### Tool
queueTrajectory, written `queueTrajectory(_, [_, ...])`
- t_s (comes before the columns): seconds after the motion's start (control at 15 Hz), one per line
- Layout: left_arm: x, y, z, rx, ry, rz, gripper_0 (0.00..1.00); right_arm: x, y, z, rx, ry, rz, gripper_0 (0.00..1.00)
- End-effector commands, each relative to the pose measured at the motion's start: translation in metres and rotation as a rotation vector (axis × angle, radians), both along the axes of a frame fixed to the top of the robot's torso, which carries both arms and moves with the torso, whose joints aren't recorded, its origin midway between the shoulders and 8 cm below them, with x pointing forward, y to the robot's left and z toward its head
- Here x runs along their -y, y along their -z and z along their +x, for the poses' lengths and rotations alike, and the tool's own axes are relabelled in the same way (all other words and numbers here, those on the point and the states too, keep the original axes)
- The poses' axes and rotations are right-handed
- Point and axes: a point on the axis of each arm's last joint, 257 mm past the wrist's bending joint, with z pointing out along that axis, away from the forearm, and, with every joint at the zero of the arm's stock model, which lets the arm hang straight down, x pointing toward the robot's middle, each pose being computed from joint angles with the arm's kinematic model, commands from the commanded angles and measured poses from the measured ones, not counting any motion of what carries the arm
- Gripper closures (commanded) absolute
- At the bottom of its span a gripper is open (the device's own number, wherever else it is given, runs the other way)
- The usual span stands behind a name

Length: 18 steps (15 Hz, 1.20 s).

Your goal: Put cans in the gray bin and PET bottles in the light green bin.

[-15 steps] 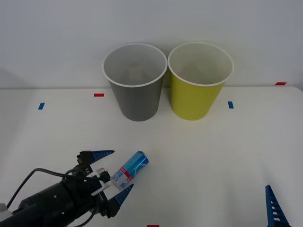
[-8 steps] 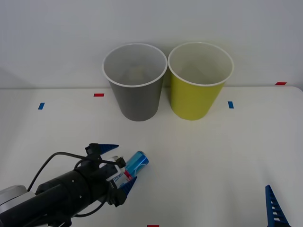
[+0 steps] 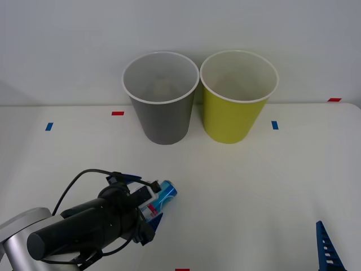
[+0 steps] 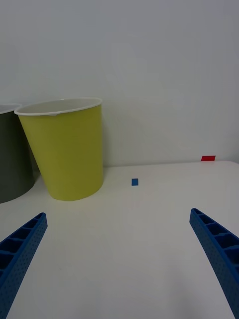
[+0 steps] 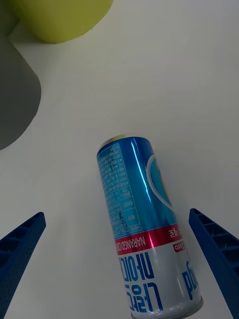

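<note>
Left gripper (image 5: 119, 269) agape astride can (image 5: 142, 219), seemingly untouched

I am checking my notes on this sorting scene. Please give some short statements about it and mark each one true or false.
1. The can lies on its side on the table. True.
2. The left end effector is open, one finger on each side of the can. True.
3. The can is inside the gray bin. False: it is on the table, in front of the bins.
4. The light green bin lies tipped over. False: it stands upright beside the gray bin.
5. The right end effector holds a bottle. False: it is open, holding nothing.
</note>
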Motion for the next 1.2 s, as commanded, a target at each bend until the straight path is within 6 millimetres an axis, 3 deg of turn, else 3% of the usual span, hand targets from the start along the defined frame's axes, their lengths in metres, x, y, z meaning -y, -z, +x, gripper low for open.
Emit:
queueTrajectory(0.07, [0.006, -0.002, 0.004, -0.041, -0.023, 0.016, 0.00, 0.000, 0.000, 0.000, 0.000, 0.000, 0.000, 0.00])
queueTrajectory(0.53, [0.021, -0.005, 0.001, -0.154, -0.068, 0.047, 0.00, 0.000, 0.000, 0.000, 0.000, 0.000, 0.000, 0.00])
queueTrajectory(0.8, [0.015, 0.003, 0.001, -0.194, -0.104, 0.098, 0.00, 0.000, 0.000, 0.000, 0.000, 0.000, 0.000, 0.00])
queueTrajectory(1.2, [0.025, 0.002, 0.025, -0.207, -0.131, 0.124, 0.00, 0.000, 0.000, 0.000, 0.000, 0.000, 0.000, 0.00])
